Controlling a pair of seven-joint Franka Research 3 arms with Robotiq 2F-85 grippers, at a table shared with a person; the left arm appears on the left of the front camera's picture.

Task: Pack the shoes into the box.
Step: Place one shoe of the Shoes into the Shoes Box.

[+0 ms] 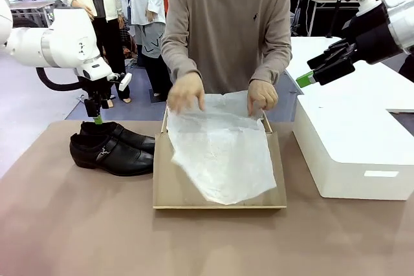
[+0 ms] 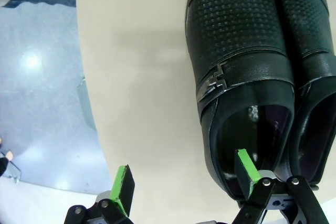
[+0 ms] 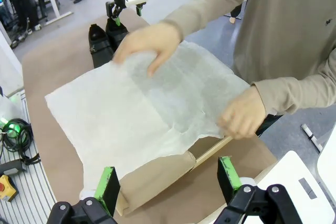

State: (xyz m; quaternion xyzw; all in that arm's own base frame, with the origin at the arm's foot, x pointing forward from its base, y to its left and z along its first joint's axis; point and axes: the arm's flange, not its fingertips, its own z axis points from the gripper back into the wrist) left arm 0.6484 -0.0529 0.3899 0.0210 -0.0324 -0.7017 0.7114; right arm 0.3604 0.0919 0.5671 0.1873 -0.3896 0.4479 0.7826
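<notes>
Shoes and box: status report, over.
Left gripper open, one finger at a heel opening. Right gripper open, raised. Shoes on table beside box, unpacked. Person's hands holding tissue paper over box.

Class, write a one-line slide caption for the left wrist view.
Left gripper, jaws open, by the shoes, one pad over a shoe's opening.
</notes>
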